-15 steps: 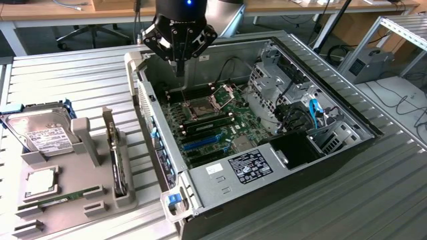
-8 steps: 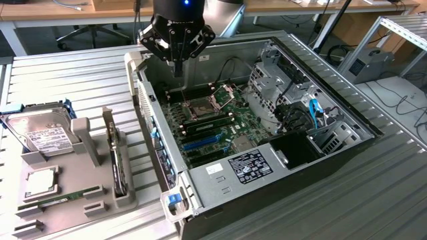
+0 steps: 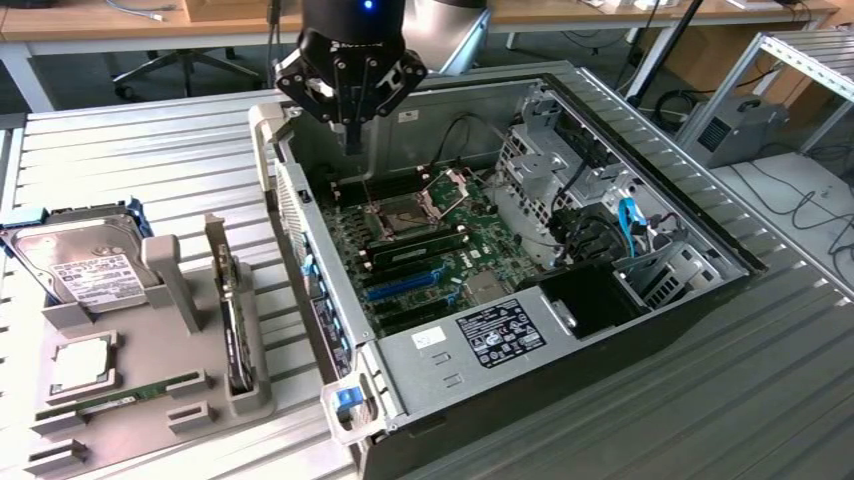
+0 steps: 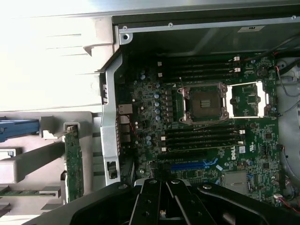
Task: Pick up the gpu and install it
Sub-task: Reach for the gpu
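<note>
While the gripper (image 3: pixel 352 138) hangs above the open computer case (image 3: pixel 694 235), near its far corner on the exterior view's left, its fingers are pressed together with nothing between them. The gpu (image 3: pixel 236 335) stands on edge in a slot of the grey holder (image 3: pixel 140 430) beside the case, well apart from the gripper. From the exterior view the card reads as a dark, thin slab; it also takes in the hard drive (image 3: pixel 80 265) and the RAM stick (image 3: pixel 120 398) on the holder. Looking straight down, the wrist view catches the gpu (image 4: pixel 74 164) as a narrow green board, with the gripper (image 4: pixel 161 187) over the motherboard (image 4: pixel 211 140), whose CPU socket (image 4: pixel 205 102) and blue slot (image 4: pixel 192 165) lie bare.
</note>
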`<act>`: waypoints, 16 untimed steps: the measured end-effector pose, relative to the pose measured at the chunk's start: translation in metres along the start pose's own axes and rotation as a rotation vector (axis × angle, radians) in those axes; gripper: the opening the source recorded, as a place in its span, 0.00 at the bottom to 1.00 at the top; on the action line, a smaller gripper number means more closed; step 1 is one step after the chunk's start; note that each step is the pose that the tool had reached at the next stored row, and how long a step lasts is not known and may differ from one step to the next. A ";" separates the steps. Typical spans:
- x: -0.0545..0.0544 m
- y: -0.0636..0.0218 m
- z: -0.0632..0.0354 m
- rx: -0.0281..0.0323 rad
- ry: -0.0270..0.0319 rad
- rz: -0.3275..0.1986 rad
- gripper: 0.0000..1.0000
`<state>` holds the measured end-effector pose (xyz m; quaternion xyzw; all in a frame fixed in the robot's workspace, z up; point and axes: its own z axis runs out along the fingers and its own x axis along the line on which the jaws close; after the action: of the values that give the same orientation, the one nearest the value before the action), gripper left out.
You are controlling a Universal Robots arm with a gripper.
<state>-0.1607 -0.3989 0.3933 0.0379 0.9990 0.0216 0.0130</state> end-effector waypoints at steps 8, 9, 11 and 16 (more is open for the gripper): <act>0.003 -0.0002 0.0000 -0.0001 0.0000 0.000 0.11; 0.003 -0.0003 -0.0001 -0.0001 0.0000 0.000 0.11; 0.004 -0.0003 -0.0001 -0.0001 0.0000 0.000 0.11; 0.007 -0.0005 -0.0001 -0.0002 -0.0001 0.000 0.11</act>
<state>-0.1678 -0.3989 0.3933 0.0379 0.9990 0.0216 0.0131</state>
